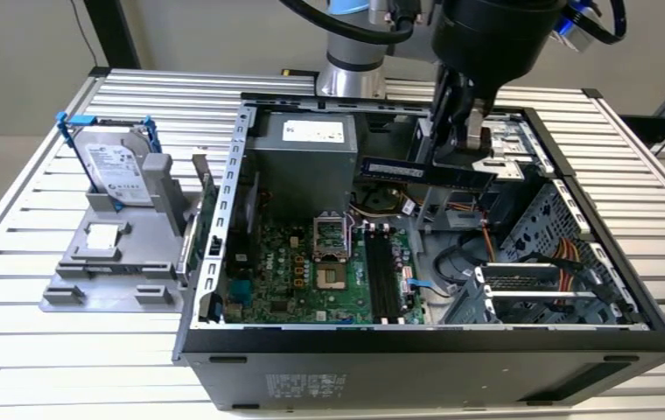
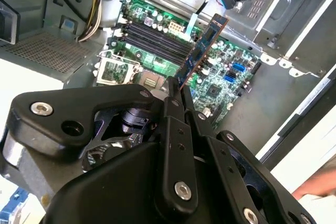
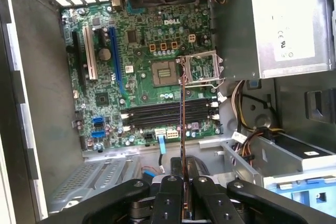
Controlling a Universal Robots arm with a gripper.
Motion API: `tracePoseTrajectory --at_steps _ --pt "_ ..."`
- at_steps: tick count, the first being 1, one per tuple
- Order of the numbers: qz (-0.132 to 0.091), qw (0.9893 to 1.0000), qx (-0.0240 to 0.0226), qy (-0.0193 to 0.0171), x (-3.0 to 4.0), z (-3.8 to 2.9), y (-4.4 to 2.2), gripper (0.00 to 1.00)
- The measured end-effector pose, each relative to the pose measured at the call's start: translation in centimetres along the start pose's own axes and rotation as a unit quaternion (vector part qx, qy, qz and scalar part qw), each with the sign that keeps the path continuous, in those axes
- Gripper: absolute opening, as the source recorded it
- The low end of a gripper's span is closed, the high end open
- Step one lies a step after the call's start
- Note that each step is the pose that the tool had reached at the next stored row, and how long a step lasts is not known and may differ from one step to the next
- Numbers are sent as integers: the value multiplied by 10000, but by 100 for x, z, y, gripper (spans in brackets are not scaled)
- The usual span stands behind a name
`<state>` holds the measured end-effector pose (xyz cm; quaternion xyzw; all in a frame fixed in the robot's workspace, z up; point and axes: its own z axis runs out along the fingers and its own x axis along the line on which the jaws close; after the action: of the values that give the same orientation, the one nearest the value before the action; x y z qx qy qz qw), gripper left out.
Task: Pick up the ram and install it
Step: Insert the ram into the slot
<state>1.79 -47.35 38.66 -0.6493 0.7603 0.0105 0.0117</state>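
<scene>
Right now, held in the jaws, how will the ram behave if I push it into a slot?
Probably stiff: the ram juts out straight though the jaws grip it near one end. Likely light, since it looks thin edge-on in the first wrist view. Gripped off-centre, it may pivot under a push.

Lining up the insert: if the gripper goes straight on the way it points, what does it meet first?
The ram in the gripper would probably reach the motherboard first, around the black memory slots; depth is unclear.
</scene>
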Motion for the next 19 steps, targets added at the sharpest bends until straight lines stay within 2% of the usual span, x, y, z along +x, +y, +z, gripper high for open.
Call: tracePoseTrajectory --at_steps 19 --pt "408 9992 13 0 0 0 2 0"
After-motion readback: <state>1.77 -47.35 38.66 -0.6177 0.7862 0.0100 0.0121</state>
